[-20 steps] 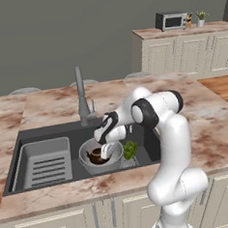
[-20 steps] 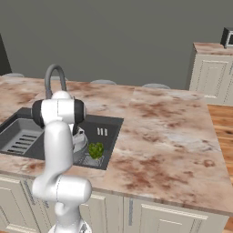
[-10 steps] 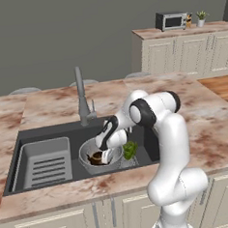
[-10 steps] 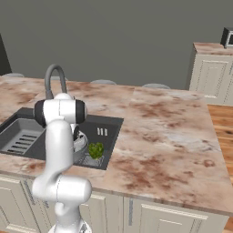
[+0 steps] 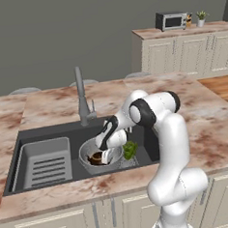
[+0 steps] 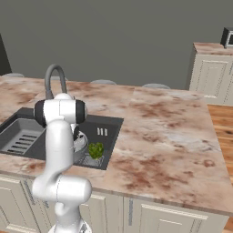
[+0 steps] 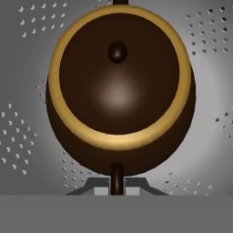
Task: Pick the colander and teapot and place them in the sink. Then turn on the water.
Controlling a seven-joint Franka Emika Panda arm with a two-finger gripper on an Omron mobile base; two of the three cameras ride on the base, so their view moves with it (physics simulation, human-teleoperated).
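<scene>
I've got the two-finger gripper (image 5: 106,157) down inside the round silver-grey perforated metal colander (image 5: 89,163), which sits in the big dark charcoal rectangular sink (image 5: 35,134) set into pinkish-brown marble. Vs a sec ago the hand has dropped lower, from just above the bowl rim to inside it, wrist tipped toward 7 o'clock in the left base view. Jaws are nearly closed. In the hand view the small squat dark-brown teapot (image 7: 119,88) with its gold rim lies right under the hand, perforated metal all round it, and a thin dark handle piece (image 7: 117,184) runs up at 6 o'clock where the tips should be. My read: closed on that handle, so the teapot's being set down in the colander, not yet let go.

That'd mean both items are in the basin; release, then the tap, is what's left.

Hard to see: fingertips themselves aren't distinct in the hand view, so the grip is inferred. Can't tell if the teapot's bottom touches the colander. From the right base view the arm covers most of the bowl; just a sliver shows beside the green leafy bunch (image 6: 95,149). Tall slim grey tap (image 5: 80,96) stands at the sink's 12 o'clock rim, no stream visible. Grey ribbed rectangular tray (image 5: 46,162) fills the sink's left half.
</scene>
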